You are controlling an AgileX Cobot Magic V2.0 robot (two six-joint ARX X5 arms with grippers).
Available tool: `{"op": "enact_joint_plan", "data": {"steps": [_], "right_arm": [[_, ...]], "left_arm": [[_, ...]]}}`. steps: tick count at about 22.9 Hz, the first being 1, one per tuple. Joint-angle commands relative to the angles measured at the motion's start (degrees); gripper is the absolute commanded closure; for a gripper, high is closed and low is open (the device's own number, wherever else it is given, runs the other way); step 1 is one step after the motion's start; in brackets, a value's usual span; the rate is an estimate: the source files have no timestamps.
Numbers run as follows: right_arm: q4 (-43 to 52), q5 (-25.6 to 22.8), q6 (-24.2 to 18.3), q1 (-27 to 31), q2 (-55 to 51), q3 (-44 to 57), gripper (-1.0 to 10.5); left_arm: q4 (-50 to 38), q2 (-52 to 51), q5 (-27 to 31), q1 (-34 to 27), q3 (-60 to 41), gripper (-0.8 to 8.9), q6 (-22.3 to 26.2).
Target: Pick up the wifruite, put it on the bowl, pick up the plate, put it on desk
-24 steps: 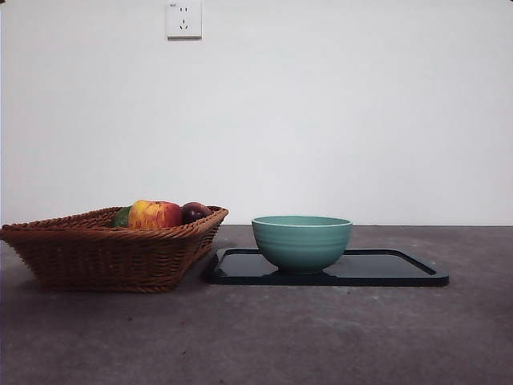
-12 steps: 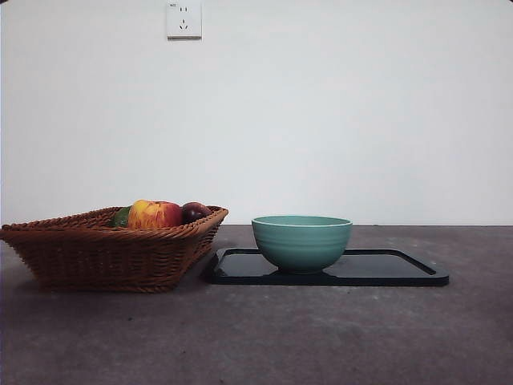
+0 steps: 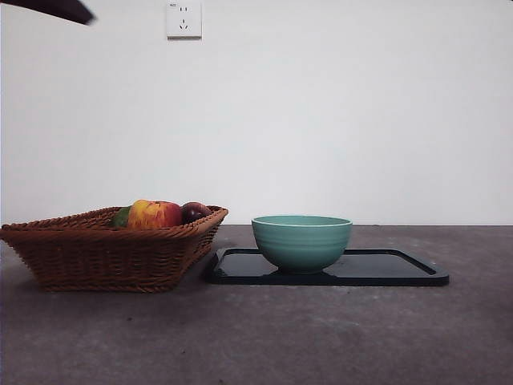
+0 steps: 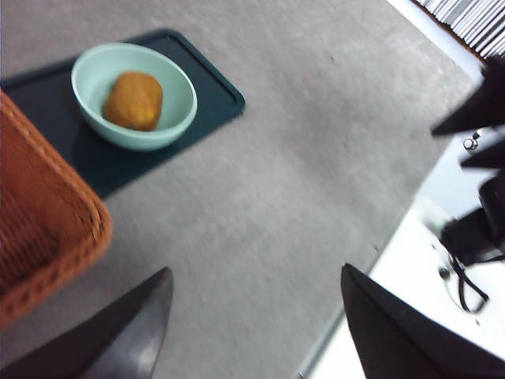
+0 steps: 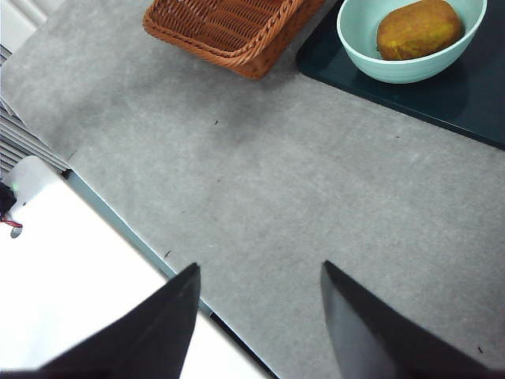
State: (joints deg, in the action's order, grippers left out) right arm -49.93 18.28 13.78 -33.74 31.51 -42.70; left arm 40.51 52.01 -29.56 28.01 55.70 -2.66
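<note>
Dark grey mottled desk (image 3: 264, 337) is running back to a plain white wall w/ a socket (image 3: 183, 19). Teal bowl (image 3: 301, 242) is sitting on the black tray (image 3: 401, 269), the brown kiwifruit (image 5: 418, 28) lying inside it. Wicker basket (image 3: 104, 249) is standing just beside the tray, holding other fruit. Left gripper (image 4: 252, 316) & right gripper (image 5: 260, 316) are both hanging above bare desk, jaws apart, gripping nothing.

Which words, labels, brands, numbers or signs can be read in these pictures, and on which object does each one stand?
White wall socket: a tiny dark mark at its top corner, too small to read.
Pale teal-green ceramic bowl, flat black rectangular tray, brown wicker basket, dark grey tabletop: no text shows on any of them.
</note>
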Motion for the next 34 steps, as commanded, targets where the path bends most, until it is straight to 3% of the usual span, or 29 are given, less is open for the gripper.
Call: {"op": "enact_joint_plan", "data": {"steps": [1, 9, 15, 19, 26, 34], "right_arm": [[0.6, 0.2, 0.4, -0.4, 0.2, -0.5, 7.0], [0.6, 0.1, 0.4, -0.4, 0.2, -0.5, 7.0], [0.6, -0.3, 0.4, -0.4, 0.2, -0.5, 7.0], [0.6, -0.3, 0.4, -0.4, 0.2, -0.5, 7.0], [0.4, -0.4, 0.4, -0.4, 0.2, -0.5, 7.0], [-0.8, -0.7, 0.3, -0.4, 0.1, -0.5, 7.0]], "left_arm": [[-2.3, 5.4, 0.2, 0.7, 4.7, 4.71, -0.2], [-3.3, 31.1, 2.3, 1.9, 26.9, 4.72, 3.8], [-5.5, 47.3, 8.4, 4.6, 38.4, 4.72, 8.2], [-9.3, 54.8, 12.1, 6.7, 40.8, 4.73, 11.1], [-13.6, 63.5, 13.3, 9.3, 40.8, 4.74, 15.3], [-16.2, 69.1, 14.8, 9.5, 40.8, 4.74, 15.5]]}}
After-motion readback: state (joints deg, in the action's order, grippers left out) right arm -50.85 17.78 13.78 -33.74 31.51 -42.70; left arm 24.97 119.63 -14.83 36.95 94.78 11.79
